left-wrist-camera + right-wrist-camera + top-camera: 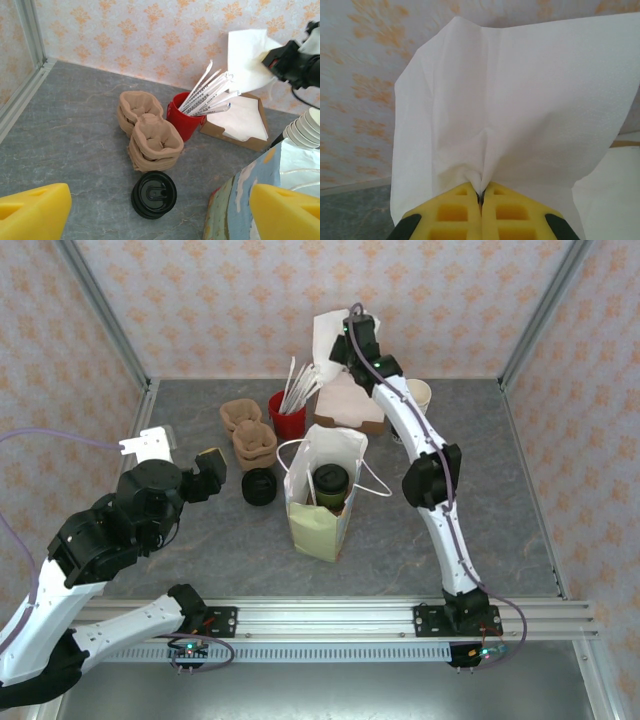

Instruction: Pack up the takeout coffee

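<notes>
Standing upright inside the paper bag (318, 530), the takeout coffee (331, 485) is seen from above near the middle of the table (480, 510), its round black plastic lid showing through the bag's open mouth. The right gripper (481, 197) is held well apart from it, beyond the bag and up against the back wall; its yellow pads are pressed together on the lower fold of a white napkin (520, 100), which is pinched into soft creases and fans out above the jaws. The left gripper (212, 470) is placed to the left of the bag, near it but not touching, with its jaws spread wide and nothing between them.

The bag is made of pale paper with thin white looped handles. One cardboard napkin tray (240, 125) is set behind it, with flat white napkins lying inside. One glossy red cup (182, 120) is placed beside the tray and is filled with several paper-wrapped straws (207, 92) leaning to the right. One stack of brown moulded-pulp two-cup carriers (155, 142) is set just left of the red cup. One short stack of bare black lids (154, 194) is found in front of them. One stack of cream lidless cups (307, 127) is seen at the right. The table surface is grey and mottled like stone.
</notes>
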Tool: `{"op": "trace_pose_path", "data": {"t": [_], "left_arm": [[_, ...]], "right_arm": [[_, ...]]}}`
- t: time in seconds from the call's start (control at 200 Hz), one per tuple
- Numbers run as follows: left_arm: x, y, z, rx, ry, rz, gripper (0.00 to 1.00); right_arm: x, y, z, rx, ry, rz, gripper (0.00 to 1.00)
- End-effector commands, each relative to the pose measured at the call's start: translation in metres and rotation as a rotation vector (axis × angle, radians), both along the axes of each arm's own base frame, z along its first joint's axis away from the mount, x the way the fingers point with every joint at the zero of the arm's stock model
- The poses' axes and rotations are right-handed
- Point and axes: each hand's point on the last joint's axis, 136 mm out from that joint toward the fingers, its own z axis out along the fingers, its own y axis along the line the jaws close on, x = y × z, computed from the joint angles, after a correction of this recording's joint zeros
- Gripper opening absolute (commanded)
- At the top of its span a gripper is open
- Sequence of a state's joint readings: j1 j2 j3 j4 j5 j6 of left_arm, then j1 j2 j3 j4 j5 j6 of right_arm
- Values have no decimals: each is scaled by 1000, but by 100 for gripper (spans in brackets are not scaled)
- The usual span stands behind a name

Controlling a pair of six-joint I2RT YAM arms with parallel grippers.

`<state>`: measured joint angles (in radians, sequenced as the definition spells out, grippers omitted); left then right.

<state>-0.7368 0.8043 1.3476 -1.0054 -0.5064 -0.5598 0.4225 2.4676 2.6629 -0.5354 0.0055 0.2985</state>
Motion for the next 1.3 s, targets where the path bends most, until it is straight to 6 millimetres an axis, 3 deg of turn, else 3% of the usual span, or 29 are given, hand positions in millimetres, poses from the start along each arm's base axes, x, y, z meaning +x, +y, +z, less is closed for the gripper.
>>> {"op": "trace_pose_path", "data": {"t": [0.0, 0.405, 0.736, 1.051, 1.176, 1.191, 1.296], "left_arm": [[5, 5, -2, 30, -21, 37, 94], [31, -19, -14, 102, -4, 2, 95], [31, -24, -38, 76, 4, -16, 96], [23, -17, -45, 62, -31, -22, 96], [20, -12, -47, 58, -22, -6, 96], [19, -11, -47, 57, -20, -3, 96], [15, -8, -52, 28, -23, 9, 96]], "right_arm": [[-32, -7, 59, 41, -26, 21, 0], [-154, -1, 150, 387, 119, 206, 0], [-255, 12, 181, 739, 277, 292, 0], [-340, 16, 168, 960, 302, 304, 0], [-360, 25, 143, 955, 356, 293, 0], [-367, 21, 148, 967, 344, 303, 0], [-382, 30, 132, 955, 371, 310, 0]]}}
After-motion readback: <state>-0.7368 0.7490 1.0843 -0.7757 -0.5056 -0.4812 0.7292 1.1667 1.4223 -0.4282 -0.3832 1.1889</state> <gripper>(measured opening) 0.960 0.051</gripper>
